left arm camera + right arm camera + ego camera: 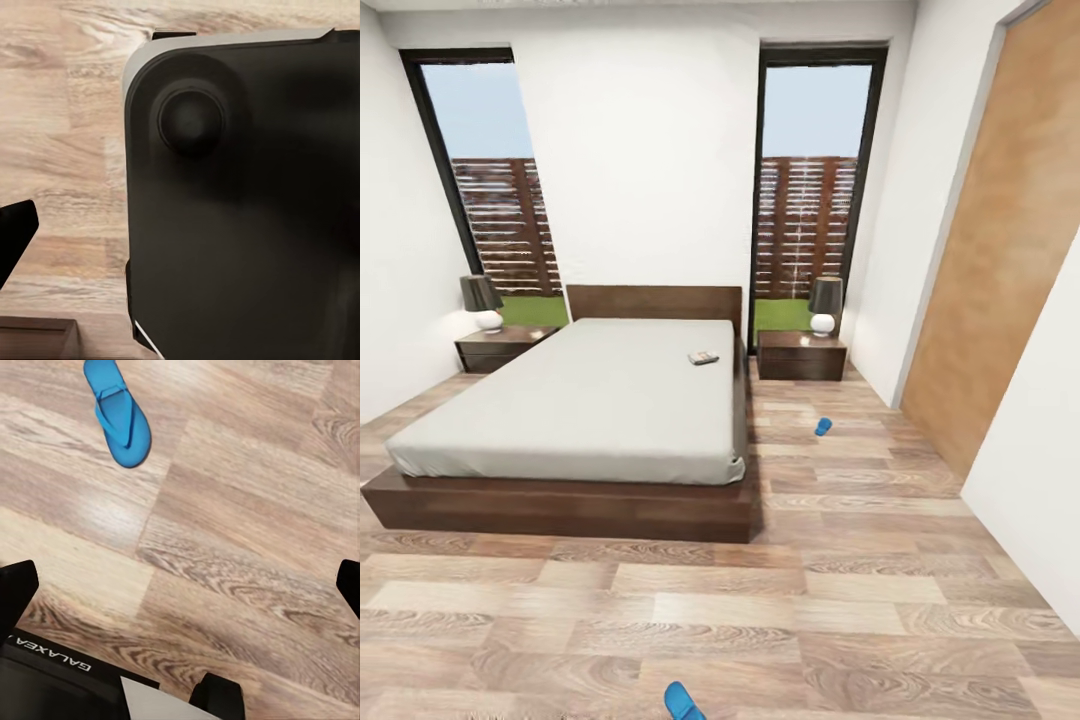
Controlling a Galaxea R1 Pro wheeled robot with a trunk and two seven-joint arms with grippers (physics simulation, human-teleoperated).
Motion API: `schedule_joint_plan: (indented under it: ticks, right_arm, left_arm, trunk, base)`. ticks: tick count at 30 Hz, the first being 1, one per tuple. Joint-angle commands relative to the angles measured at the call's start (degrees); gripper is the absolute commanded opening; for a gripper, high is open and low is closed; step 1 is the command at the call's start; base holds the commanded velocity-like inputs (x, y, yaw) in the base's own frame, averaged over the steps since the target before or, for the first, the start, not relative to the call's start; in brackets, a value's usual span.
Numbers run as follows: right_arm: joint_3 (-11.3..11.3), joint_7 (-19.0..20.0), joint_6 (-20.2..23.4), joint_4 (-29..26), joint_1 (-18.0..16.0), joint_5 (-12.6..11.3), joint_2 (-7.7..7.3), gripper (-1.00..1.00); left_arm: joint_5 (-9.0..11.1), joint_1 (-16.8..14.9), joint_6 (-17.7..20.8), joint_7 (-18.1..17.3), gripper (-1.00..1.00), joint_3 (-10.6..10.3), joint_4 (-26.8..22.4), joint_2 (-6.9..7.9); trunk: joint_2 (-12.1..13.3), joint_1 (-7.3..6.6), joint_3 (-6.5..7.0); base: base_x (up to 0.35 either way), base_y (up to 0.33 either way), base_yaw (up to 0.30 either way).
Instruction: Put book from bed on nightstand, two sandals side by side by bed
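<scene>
We read "GALAXEA" in white on the dark robot body (52, 679) in the right wrist view; the book's lettering is too small to read. The right gripper (180, 585) has its fingers (15, 592) spread wide, only their dark tips at the frame's edges, holding and touching nothing above the wood floor (247, 532). Of the left gripper we see one dark fingertip (13, 225) beside the robot's black housing (240, 210); we cannot tell its opening.

The book (703, 357) lies on the bed (590, 400), near the mattress's right edge toward the headboard. One nightstand (801, 355) stands just beside the bed's right head corner, carrying a lamp (824, 304); another nightstand (500, 346) stands at the left. One sandal (823, 427) lies on the floor off the bed's right side, well apart from the second sandal (682, 701), which lies near our base.
</scene>
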Motion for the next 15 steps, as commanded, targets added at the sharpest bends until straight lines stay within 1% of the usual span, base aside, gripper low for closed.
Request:
schedule_joint_plan:
  ticks: [1, 15]
  right_arm:
    - [-0.03, 0.14, 0.13, -0.10, 0.00, 0.26, 0.00, 1.00]
    - [0.05, 0.17, 0.13, -0.12, 0.00, 0.26, -0.03, 1.00]
  left_arm:
    - [0.01, -0.05, -0.21, -0.01, 1.00, 0.00, 0.08, 0.01]
    - [0.01, -0.05, -0.24, -0.01, 1.00, 0.03, 0.05, 0.00]
  trunk:
    - [-0.03, 0.00, -0.08]
    - [-0.03, 0.00, -0.39]
  base:
    - [0.000, 0.000, 0.280]
    - [0.000, 0.000, 0.279]
